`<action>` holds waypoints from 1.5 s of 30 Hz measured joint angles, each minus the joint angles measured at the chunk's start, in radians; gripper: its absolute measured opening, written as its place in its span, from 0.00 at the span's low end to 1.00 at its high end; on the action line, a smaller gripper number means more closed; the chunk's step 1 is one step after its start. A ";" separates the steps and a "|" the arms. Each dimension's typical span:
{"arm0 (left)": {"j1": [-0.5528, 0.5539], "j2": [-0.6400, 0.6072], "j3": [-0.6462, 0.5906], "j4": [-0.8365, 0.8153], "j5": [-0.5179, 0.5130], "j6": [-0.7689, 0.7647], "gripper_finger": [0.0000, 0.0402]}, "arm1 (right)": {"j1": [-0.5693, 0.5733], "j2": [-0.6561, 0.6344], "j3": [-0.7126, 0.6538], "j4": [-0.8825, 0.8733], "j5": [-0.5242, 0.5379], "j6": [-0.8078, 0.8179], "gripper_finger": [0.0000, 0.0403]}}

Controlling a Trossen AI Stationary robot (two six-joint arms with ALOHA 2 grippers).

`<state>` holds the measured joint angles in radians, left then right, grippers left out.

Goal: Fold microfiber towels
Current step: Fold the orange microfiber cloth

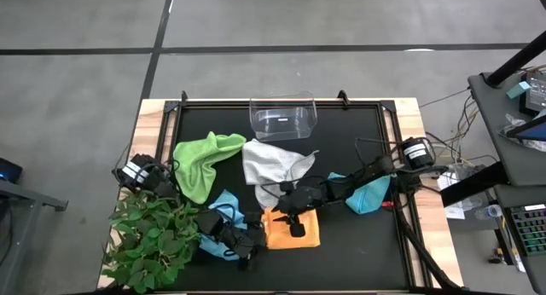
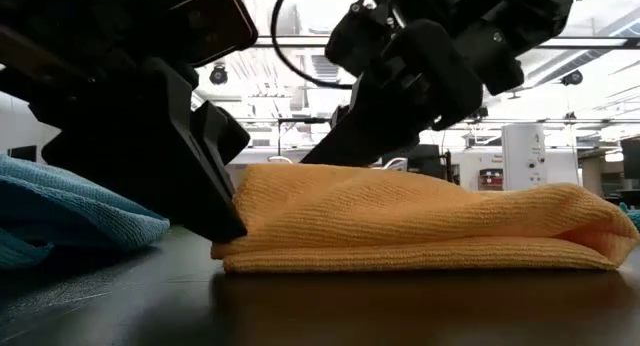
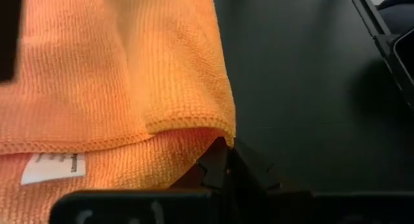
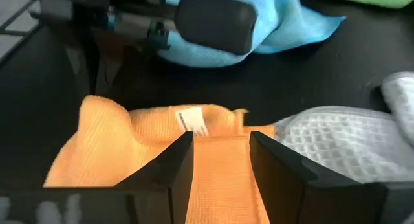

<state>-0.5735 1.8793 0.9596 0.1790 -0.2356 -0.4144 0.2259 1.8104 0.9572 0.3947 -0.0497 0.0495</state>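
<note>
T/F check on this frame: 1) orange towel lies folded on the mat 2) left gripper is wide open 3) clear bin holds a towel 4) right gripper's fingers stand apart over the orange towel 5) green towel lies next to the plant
1) The orange towel lies folded on the mat. True: layers show stacked in the low view.
2) The left gripper is wide open. False: it is shut at the orange towel's edge.
3) The clear bin holds a towel. False: nothing shows inside it.
4) The right gripper has its fingers apart over the orange towel. True.
5) The green towel lies next to the plant. True: it sits just beyond the leaves.
</note>
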 joint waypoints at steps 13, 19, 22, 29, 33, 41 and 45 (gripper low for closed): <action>-0.003 0.000 -0.002 -0.001 0.000 -0.025 0.00 | -0.035 0.057 0.015 0.006 -0.028 0.003 0.35; -0.003 0.000 -0.003 0.001 0.000 -0.024 0.00 | -0.035 0.075 0.013 0.012 -0.037 0.017 0.35; -0.003 0.000 -0.003 0.001 0.000 -0.024 0.00 | -0.035 0.075 0.016 0.015 -0.037 0.011 0.33; -0.003 0.000 -0.003 0.001 0.000 -0.024 0.00 | -0.035 0.075 0.020 0.015 -0.036 0.001 0.20; -0.003 0.000 -0.003 0.001 0.000 -0.024 0.00 | -0.035 0.075 0.020 0.016 -0.036 -0.009 0.10; -0.003 0.000 -0.003 -0.001 0.000 -0.025 0.00 | -0.035 0.050 0.020 0.005 -0.036 -0.043 0.02; -0.003 0.000 -0.004 -0.002 0.000 -0.026 0.00 | -0.035 0.028 0.020 0.006 -0.032 -0.069 0.02</action>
<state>-0.5768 1.8793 0.9551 0.1772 -0.2356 -0.4404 0.1913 1.8386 0.9771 0.4003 -0.0815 -0.0195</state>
